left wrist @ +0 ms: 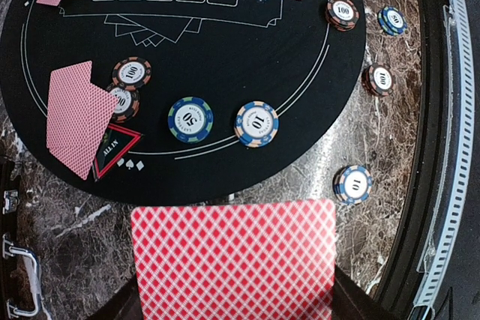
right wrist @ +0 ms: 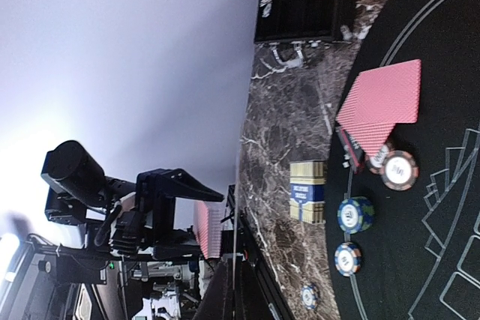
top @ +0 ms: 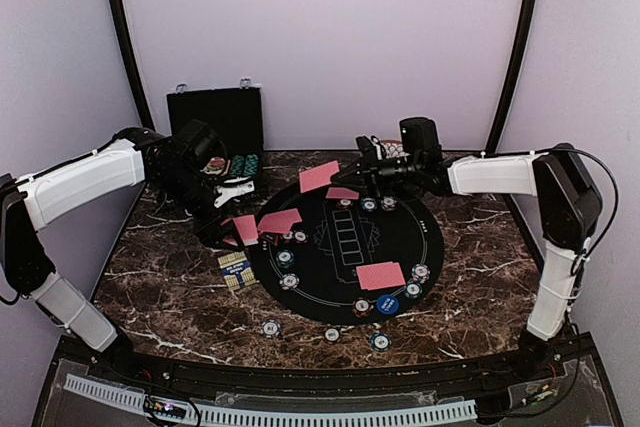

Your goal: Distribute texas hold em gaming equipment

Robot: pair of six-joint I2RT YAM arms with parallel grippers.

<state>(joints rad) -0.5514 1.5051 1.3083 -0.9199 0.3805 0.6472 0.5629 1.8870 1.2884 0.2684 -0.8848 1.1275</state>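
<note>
Dealing looks well under way: glossy, diamond-patterned red-backed cards point(left wrist: 75, 114) and round, stripe-edged chips point(left wrist: 256, 123) lie at several seats on the matte black round mat point(left wrist: 225, 50). More chips sit racked in the hinged case point(top: 215, 112), so more is probably left. The left fingers point(left wrist: 358, 303) pinch a thick deck of cards just off the mat over the veined marble desk point(left wrist: 67, 245). The right fingers point(top: 352, 179) are closed above the mat's far rim, and whether they hold anything I cannot tell.
</note>
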